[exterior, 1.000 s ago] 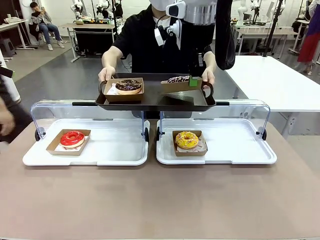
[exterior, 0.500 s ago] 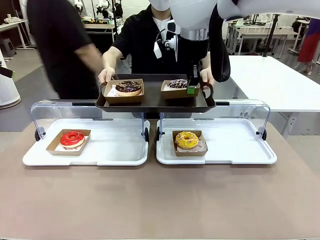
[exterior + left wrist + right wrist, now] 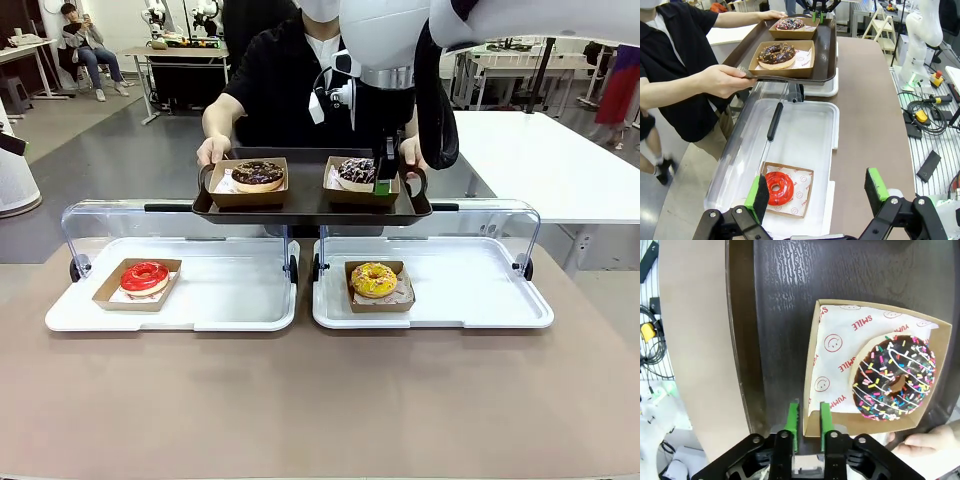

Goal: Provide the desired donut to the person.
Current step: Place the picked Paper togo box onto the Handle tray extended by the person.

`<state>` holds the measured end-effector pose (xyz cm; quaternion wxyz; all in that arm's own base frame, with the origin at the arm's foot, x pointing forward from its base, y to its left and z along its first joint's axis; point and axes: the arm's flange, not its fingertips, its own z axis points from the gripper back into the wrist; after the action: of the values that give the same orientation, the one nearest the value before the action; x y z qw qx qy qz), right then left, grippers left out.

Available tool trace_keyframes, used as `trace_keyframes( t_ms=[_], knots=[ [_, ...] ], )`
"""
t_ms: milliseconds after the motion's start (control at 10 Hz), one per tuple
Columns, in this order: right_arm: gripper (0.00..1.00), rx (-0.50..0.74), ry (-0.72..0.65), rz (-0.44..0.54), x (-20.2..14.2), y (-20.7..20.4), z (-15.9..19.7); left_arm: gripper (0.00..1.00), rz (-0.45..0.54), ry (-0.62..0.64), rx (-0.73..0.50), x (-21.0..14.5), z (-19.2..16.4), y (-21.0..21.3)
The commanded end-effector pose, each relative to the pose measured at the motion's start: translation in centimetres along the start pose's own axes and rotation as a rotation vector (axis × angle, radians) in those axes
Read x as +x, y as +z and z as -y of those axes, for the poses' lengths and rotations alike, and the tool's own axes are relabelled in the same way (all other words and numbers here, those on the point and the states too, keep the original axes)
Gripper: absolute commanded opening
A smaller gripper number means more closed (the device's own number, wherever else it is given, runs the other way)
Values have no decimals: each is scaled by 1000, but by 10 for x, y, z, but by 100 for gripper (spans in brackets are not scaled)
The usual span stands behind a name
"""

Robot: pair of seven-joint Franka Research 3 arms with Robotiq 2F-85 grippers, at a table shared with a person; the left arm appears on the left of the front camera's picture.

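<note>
Cardboard box [image 3: 840, 350] wall betw right fingers [image 3: 792, 425], grip unclear; left fingers [image 3: 757, 197] wide apart off to the side of red donut [image 3: 778, 186].

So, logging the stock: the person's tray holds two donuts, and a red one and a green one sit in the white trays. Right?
Not quite: the donut in the right white tray is yellow, not green, as the front view shows. The rest holds.

Front view faces person [image 3: 300, 70]; both wrist views share dark tray [image 3: 827, 55].

The right gripper [image 3: 807, 426] points down, jaws nearly together; the left gripper [image 3: 816, 192] hangs wide (empty).
</note>
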<state>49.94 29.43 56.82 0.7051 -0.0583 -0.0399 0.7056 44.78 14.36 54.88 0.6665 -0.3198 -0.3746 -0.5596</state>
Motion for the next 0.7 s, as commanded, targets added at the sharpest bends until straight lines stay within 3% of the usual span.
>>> trace_keyframes(
  t_ms=[0, 200, 300, 400, 500, 600],
  knots=[
    [100, 5, -2, 7, 1, 3, 0, 100, 6, -5, 4, 1, 0, 1],
    [100, 7, -6, 14, 0, 4, -1, 100, 6, -5, 4, 1, 0, 1],
    [95, 11, -12, 17, -1, 5, -1, 100, 6, -5, 4, 1, 0, 1],
    [65, 19, -15, 18, -3, 5, -2, 100, 6, -5, 4, 1, 0, 1],
    [100, 23, -14, 22, -4, 5, -2, 100, 6, -5, 4, 1, 0, 1],
    [85, 24, -11, 26, -5, 6, -2, 100, 6, -5, 4, 1, 0, 1]
  ],
)
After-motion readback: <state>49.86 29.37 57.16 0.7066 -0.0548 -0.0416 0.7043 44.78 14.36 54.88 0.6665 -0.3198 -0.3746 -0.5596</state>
